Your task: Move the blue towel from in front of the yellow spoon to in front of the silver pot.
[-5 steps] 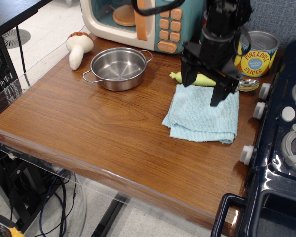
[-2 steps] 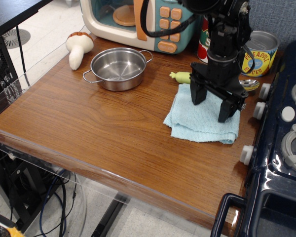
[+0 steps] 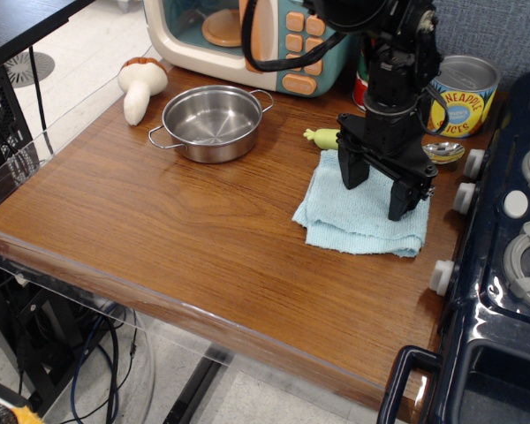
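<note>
The blue towel point(image 3: 353, 216) lies folded on the wooden table at the right, in front of the yellow spoon point(image 3: 325, 138), whose handle end shows left of my arm and whose silver bowl point(image 3: 443, 152) shows right of it. My gripper point(image 3: 376, 196) is open, fingers pointing down, their tips at the towel's upper part; I cannot tell whether they touch the cloth. The silver pot point(image 3: 211, 122) stands empty at the back left, well apart from the towel.
A toy microwave point(image 3: 256, 35) stands at the back. A toy mushroom point(image 3: 140, 84) lies left of the pot. A pineapple can point(image 3: 462, 95) is at the back right. A dark toy stove point(image 3: 512, 247) borders the table's right edge.
My gripper has come down onto the towel, staying open. The towel's left edge has shifted slightly. In the last half second it barely moved.
</note>
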`<move>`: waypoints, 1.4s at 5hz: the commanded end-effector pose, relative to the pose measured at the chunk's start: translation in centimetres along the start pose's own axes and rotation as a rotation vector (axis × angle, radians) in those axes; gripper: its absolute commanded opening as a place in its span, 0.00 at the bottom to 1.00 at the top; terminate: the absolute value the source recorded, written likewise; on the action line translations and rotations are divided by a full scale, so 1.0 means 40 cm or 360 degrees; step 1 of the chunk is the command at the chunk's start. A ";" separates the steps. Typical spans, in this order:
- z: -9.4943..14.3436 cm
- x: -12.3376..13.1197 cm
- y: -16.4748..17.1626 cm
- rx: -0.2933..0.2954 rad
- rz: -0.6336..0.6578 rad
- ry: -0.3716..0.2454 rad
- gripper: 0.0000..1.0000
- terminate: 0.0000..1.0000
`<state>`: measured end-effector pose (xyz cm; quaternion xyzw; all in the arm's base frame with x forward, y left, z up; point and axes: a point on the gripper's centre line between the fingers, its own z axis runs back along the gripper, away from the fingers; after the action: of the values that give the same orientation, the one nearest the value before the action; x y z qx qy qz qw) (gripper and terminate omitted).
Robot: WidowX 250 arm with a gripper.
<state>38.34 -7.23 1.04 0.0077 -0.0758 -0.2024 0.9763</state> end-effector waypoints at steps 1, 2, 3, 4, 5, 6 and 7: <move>0.004 -0.105 0.023 0.0035 -0.0028 0.0026 1.00 0.00; -0.001 -0.155 0.002 0.0032 -0.0087 0.0050 1.00 0.00; 0.002 -0.218 -0.009 0.0025 -0.0120 0.0069 1.00 0.00; 0.000 -0.267 0.000 0.0041 -0.0137 0.0087 1.00 0.00; 0.011 -0.310 0.030 0.0058 -0.0095 0.0094 1.00 0.00; 0.015 -0.333 0.091 0.0070 0.0020 0.0100 1.00 0.00; 0.019 -0.353 0.165 0.0097 0.0175 0.0122 1.00 0.00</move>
<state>29.42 3.04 0.67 0.0377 -0.0650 -0.1508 0.9857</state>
